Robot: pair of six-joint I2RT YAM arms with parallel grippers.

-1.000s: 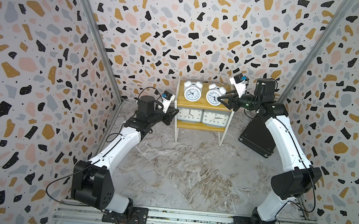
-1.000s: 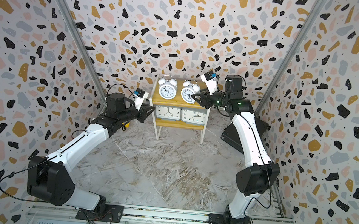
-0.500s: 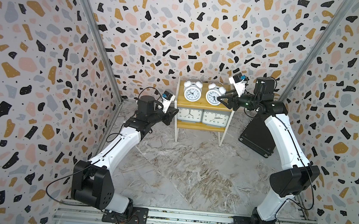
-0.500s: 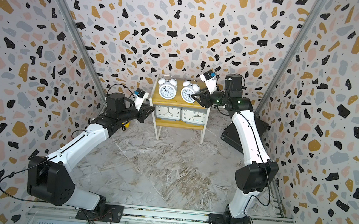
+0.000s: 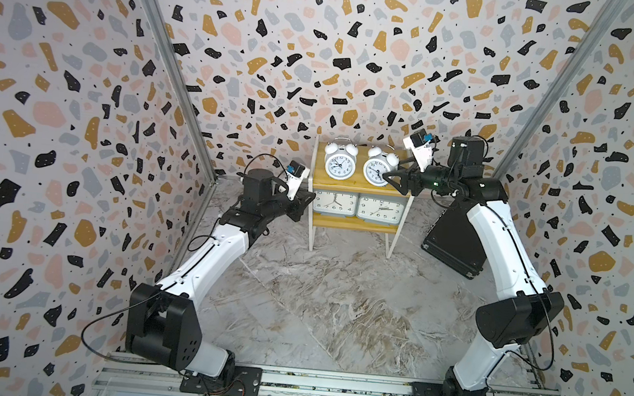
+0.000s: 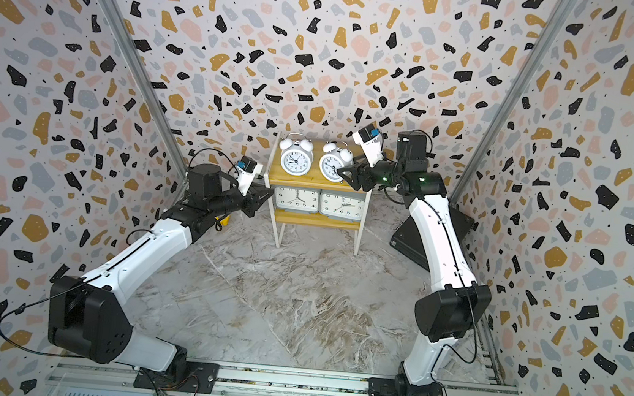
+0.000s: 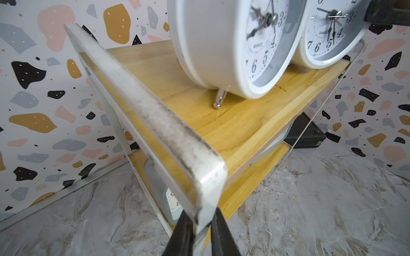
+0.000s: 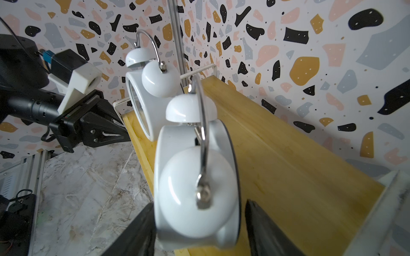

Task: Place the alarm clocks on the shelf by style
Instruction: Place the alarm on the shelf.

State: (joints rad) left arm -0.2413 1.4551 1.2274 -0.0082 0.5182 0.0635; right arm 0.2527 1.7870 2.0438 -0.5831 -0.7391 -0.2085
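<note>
Release step: your right pincer (image 5: 388, 175) stands apart around the round white twin-bell clock (image 5: 373, 169), left pincer (image 5: 307, 198) clamped on the yellow-board white-framed shelf (image 5: 352, 223); next, back out straight.

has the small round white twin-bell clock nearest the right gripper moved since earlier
No, the clock stays put against the yellowish wooden shelf.

Shelf (image 5: 344, 222) top: twin-bell clocks (image 5: 337, 164) side by side; bare strip behind them.
Shelf bottom: rectangular clocks (image 5: 334, 203) fill it.
Front: desk (image 5: 337, 296) open.
Right of shelf: black box (image 5: 454, 240), near.
</note>
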